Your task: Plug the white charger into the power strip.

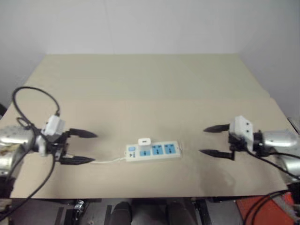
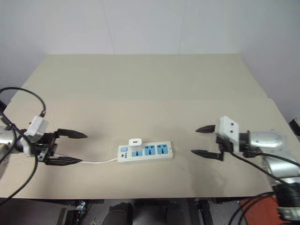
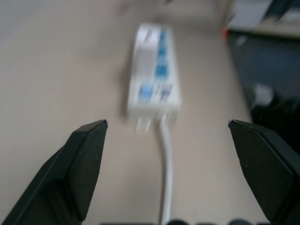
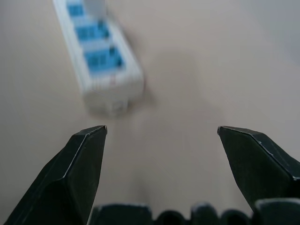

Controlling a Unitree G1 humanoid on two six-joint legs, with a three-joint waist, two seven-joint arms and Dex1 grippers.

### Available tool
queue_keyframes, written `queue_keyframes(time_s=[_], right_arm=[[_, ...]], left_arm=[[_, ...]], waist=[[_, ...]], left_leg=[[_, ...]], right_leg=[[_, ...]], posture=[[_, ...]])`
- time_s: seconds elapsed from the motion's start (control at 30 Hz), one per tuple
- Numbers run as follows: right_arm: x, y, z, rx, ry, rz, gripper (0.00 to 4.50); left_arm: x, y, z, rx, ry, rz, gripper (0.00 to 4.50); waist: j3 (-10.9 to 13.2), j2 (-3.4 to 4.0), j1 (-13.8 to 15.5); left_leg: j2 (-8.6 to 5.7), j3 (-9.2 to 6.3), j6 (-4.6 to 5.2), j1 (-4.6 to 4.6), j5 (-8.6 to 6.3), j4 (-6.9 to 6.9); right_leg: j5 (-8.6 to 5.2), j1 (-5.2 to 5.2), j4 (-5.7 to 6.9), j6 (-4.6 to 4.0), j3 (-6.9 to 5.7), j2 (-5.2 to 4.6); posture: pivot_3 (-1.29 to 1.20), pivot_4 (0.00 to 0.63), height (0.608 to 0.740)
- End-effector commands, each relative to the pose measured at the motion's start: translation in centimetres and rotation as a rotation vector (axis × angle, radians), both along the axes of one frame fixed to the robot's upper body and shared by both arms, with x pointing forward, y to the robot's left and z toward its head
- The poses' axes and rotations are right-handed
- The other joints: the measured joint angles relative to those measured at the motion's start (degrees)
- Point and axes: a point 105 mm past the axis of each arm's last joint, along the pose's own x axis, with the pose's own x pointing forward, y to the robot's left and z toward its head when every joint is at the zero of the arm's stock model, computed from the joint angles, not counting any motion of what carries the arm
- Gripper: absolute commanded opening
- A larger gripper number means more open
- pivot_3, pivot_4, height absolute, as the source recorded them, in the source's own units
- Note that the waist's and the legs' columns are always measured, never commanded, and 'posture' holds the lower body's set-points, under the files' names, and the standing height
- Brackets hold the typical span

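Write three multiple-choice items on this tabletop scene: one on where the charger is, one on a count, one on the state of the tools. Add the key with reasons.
1. Where is the white charger?
A. On the power strip, near its cord end
B. In the right tool
C. On the floor

2. How many blue socket panels stay uncovered?
A. One
B. Three
C. Five

3. What state are the left tool and right tool in?
A. Both shut on the cord
B. Both open, holding nothing
C. Left shut on the charger

Key: 1 A, it stands on the strip; 2 B, three blue panels lie beside the charger; 3 B, the fingers are spread apart and off the strip.
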Motion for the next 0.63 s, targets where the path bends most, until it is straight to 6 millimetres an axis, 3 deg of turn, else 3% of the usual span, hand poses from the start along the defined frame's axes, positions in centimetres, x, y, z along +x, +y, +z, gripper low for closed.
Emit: queue_keyframes(time_s=[0.03,0.2,0.37,0.63], right_arm=[[-0.5,-1.5,1.6,-0.037,-0.037,-0.015,4.5],[-1.1,-2.4,2.2,-0.064,-0.032,-0.015,4.5],[-1.7,-3.1,2.4,-0.087,-0.011,-0.027,4.5],[-2.0,-2.3,1.8,-0.086,0.017,-0.004,4.5]], left_arm=[[0.2,1.2,1.3,-0.006,-0.089,0.03,4.49],[-0.1,0.5,1.5,-0.039,-0.109,0.016,4.49],[-0.8,-0.6,0.4,-0.053,-0.08,0.006,4.49],[-1.2,-1.8,0.0,-0.07,-0.051,-0.004,4.49]], waist=[[0.0,-0.05,0.0],[0.0,-0.05,-0.1],[0.0,-0.05,-0.3],[0.0,-0.05,-0.3]], left_leg=[[0.01,0.01,0.0,-0.05,0.0,0.0],[0.03,0.05,0.0,-0.16,0.0,0.0],[0.04,0.13,0.0,-0.27,0.0,0.01],[0.06,0.15,-0.01,-0.25,0.01,0.02]], right_leg=[[0.0,-0.04,0.01,0.0,0.0,0.0],[0.0,-0.17,0.04,0.0,0.03,0.0],[0.01,-0.33,0.07,0.0,0.11,0.0],[0.01,-0.35,0.15,0.0,0.13,0.02]], posture=[[0.0,0.15,0.74],[0.0,0.15,0.74],[0.0,0.15,0.74],[0.0,0.15,0.74]])
